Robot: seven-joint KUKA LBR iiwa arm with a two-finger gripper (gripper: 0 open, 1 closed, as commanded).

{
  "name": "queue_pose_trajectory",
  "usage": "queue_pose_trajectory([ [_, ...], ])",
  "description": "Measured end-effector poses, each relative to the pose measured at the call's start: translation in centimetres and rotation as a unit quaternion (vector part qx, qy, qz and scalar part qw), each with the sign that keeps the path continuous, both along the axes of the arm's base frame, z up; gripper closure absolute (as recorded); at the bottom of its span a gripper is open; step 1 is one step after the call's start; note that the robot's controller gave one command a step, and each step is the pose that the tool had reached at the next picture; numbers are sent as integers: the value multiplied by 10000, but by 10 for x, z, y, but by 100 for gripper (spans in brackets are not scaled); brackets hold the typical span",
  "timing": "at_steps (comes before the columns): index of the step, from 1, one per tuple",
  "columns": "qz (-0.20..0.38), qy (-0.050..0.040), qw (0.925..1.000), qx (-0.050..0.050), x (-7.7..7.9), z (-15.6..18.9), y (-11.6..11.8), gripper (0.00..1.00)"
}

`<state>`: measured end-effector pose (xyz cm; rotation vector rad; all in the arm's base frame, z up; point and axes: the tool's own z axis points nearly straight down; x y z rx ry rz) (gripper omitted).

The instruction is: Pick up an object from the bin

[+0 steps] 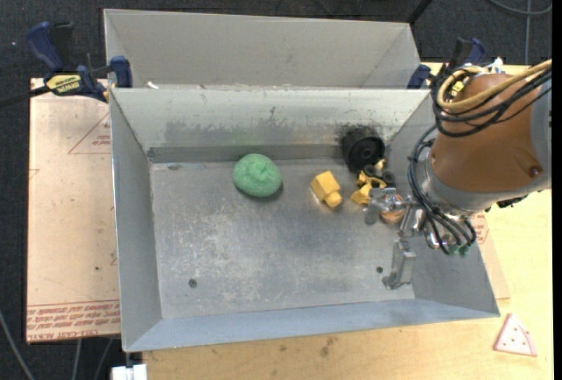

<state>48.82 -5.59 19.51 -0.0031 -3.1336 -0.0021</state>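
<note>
The gripper [397, 271], its grip state impossible to tell, hangs near a yellow block [327, 190], which is probably light and rigid; pinch its flat sides.

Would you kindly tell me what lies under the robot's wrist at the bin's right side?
A yellow piece pokes out from beneath the wrist, beside the black round thing. The wrist covers the rest of that piece and the bin floor beneath.

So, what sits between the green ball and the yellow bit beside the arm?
Between the green ball and that yellow bit, the camera view shows a small yellow block.
</note>
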Motion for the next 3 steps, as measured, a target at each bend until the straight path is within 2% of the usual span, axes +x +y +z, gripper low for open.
queue_pose_trajectory([
  [1,11,-42,10000,-5,2,4,0,0],
  [2,-148,-69,9999,-6,57,-16,9,0],
  [3,-299,-67,9995,-2,82,-29,7,0],
])
